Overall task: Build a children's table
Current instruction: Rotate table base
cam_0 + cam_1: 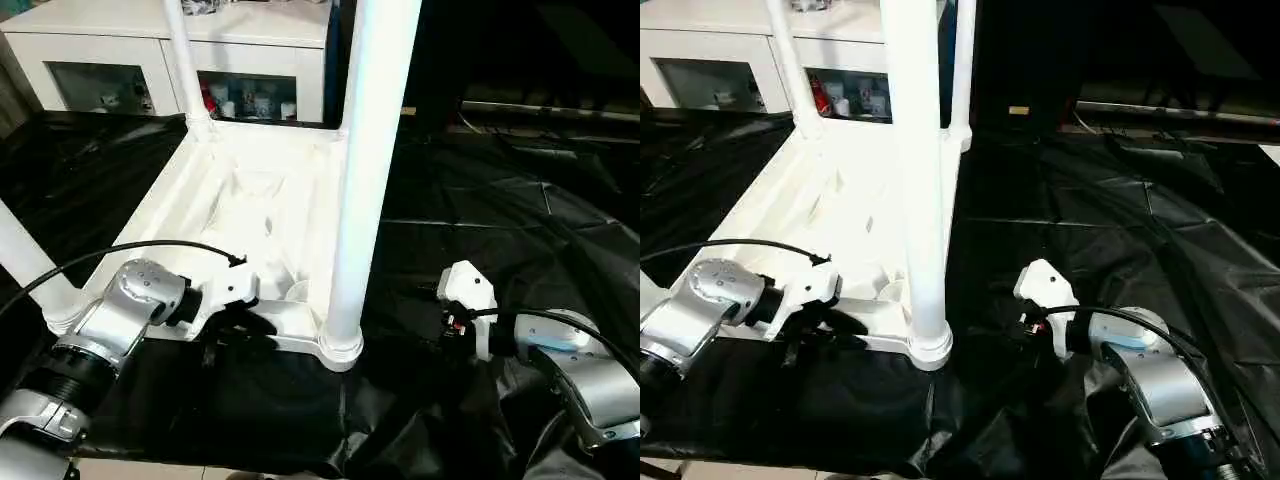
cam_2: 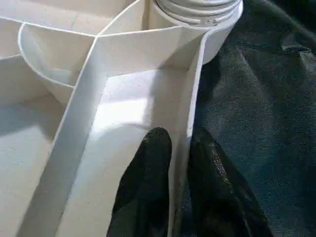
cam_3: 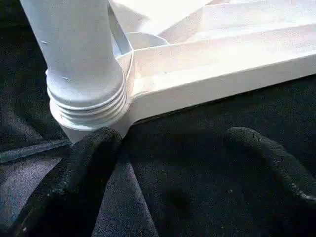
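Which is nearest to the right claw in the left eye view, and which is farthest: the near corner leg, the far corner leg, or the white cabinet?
From the right claw:
1. Near corner leg, just beside it, toward the robot's left.
2. Far corner leg, across the tabletop.
3. White cabinet, behind the table.

Children's table (image 1: 262, 215): white plastic, smooth, slightly glossy; ribbed underside seen. Legs (image 1: 372, 160): same smooth white plastic tube, threaded rings moulded at base. Work-table cover (image 1: 500, 230): black sheet, creased, faint sheen, plastic-like. Forearms (image 1: 130, 310): silver metal, satin finish. Gripper fingers (image 2: 148, 192): black, matt, finely textured, rubbery. Cabinet (image 1: 120, 60): white painted panels, glass doors, glossy.
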Motion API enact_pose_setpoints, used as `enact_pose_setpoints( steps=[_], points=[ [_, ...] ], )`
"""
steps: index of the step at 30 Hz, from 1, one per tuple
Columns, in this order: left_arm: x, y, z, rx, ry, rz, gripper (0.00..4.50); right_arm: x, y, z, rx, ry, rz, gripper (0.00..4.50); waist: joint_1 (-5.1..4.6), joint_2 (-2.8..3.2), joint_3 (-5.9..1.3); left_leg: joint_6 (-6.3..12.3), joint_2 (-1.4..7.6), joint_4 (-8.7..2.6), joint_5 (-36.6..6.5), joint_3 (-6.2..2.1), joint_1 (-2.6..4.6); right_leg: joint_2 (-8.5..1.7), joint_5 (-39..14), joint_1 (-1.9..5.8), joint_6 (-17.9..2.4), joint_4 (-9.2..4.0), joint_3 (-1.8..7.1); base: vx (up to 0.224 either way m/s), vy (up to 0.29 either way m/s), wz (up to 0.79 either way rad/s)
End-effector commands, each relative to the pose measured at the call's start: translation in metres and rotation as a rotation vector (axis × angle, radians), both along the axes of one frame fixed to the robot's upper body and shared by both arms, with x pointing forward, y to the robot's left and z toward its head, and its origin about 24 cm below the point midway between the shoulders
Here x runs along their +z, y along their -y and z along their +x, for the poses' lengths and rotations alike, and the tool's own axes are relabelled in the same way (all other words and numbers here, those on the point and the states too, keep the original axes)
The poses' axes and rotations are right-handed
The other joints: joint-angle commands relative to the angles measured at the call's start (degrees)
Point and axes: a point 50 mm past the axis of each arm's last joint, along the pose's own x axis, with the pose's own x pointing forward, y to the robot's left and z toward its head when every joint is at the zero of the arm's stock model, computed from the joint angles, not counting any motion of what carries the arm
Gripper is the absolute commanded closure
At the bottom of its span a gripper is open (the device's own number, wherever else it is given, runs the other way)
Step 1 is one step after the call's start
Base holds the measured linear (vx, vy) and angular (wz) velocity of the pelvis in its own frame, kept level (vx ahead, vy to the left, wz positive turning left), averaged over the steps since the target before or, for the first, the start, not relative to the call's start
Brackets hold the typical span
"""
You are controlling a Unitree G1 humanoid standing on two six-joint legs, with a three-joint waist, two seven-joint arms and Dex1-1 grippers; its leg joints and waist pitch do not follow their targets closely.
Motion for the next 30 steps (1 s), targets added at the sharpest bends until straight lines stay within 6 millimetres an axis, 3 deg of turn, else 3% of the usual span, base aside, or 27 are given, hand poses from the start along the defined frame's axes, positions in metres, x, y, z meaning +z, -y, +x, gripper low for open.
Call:
enact_pose_setpoints(
  steps=[1, 4, 7, 10, 11, 14, 17, 22, 23, 25, 30],
  points=[
    [0.005, -0.002, 0.004, 0.027, 0.022, -0.012, 3.98, 0.000, 0.002, 0.001, 0.005, 0.008, -0.018, 0.64, 0.06, 0.38, -2.91, 0.79, 5.11, -4.71, -12.2, -2.08, 0.75, -7.30, -12.0, 1.63, -12.9, -5.53, 3.38, 0.000, 0.000, 0.00],
    [0.006, 0.003, 0.005, 0.058, 0.026, -0.066, 4.14, 0.000, 0.003, 0.004, -0.026, 0.023, -0.005, 0.64, 0.08, 0.35, -2.94, 0.75, 5.12, -4.68, -12.1, -2.03, 0.77, -7.32, -12.1, 1.58, -13.0, -5.55, 3.38, 0.000, 0.000, 0.00],
    [0.000, 0.021, 0.004, 0.102, 0.004, -0.134, 4.42, 0.000, 0.013, 0.028, -0.277, 0.087, 0.043, 0.64, -0.33, 0.00, -3.23, 0.53, 4.91, -4.49, -9.1, -1.91, 0.37, -7.29, -8.0, 1.87, -14.3, -5.09, 3.14, 0.000, 0.000, 0.00],
    [-0.005, 0.030, 0.006, 0.132, 0.029, -0.148, 4.47, 0.000, 0.015, 0.037, -0.377, 0.098, 0.084, 0.64, -0.43, 0.01, -3.28, 0.82, 4.80, -4.32, -8.0, -1.81, 0.39, -7.18, -6.3, 1.87, -14.4, -5.04, 3.14, 0.000, 0.000, 0.00],
    [-0.011, 0.043, 0.010, 0.203, 0.027, -0.187, 4.47, 0.000, 0.012, 0.041, -0.415, 0.084, 0.143, 0.64, -0.48, -0.41, -3.41, 1.77, 4.57, -4.08, -6.3, -1.57, 0.15, -7.15, -4.3, 2.29, -14.0, -4.90, 3.23, 0.000, 0.000, 0.00],
    [-0.015, 0.051, 0.011, 0.226, 0.028, -0.186, 4.47, -0.002, 0.005, 0.040, -0.381, 0.079, 0.143, 0.64, -0.43, -0.65, -3.51, 3.09, 4.38, -3.93, -4.8, -1.43, 0.06, -6.98, -3.5, 2.43, -13.5, -4.96, 3.09, 0.000, 0.000, 0.00],
    [-0.019, 0.060, 0.013, 0.252, 0.033, -0.195, 4.47, -0.005, -0.005, 0.039, -0.319, 0.077, 0.135, 0.64, -0.28, -0.63, -3.47, 4.06, 4.41, -3.96, -4.2, -1.40, 0.09, -6.99, -5.5, 2.32, -11.8, -5.28, 3.05, 0.000, 0.000, 0.00],
    [-0.022, 0.068, 0.018, 0.276, 0.052, -0.178, 4.47, -0.006, -0.012, 0.038, -0.233, 0.083, 0.119, 0.64, -0.26, -0.53, -3.28, 4.02, 4.55, -4.16, -6.2, -1.36, 0.32, -6.93, -9.7, 1.88, -11.1, -5.68, 2.99, 0.000, 0.000, 0.00],
    [-0.021, 0.069, 0.019, 0.283, 0.057, -0.179, 4.47, -0.006, -0.010, 0.039, -0.231, 0.091, 0.106, 0.64, -0.25, -0.50, -3.14, 3.67, 4.51, -4.23, -7.7, -1.30, 0.53, -6.93, -12.9, 1.69, -10.6, -6.04, 3.00, 0.000, 0.000, 0.00],
    [-0.020, 0.071, 0.023, 0.302, 0.078, -0.182, 4.47, -0.005, -0.002, 0.042, -0.256, 0.102, 0.089, 0.64, -0.18, -0.46, -3.21, 3.48, 4.53, -4.25, -8.0, -1.28, 0.61, -7.02, -14.4, 1.67, -10.2, -6.20, 3.07, 0.000, 0.000, 0.00],
    [-0.017, 0.073, 0.028, 0.313, 0.100, -0.198, 4.50, 0.001, 0.016, 0.042, -0.285, 0.075, 0.123, 0.25, -0.26, -0.37, -3.26, 4.06, 4.47, -4.28, -8.1, -1.36, 0.29, -7.00, -15.0, 1.78, -9.6, -6.25, 2.96, 0.000, 0.000, 0.00]
  ],
)
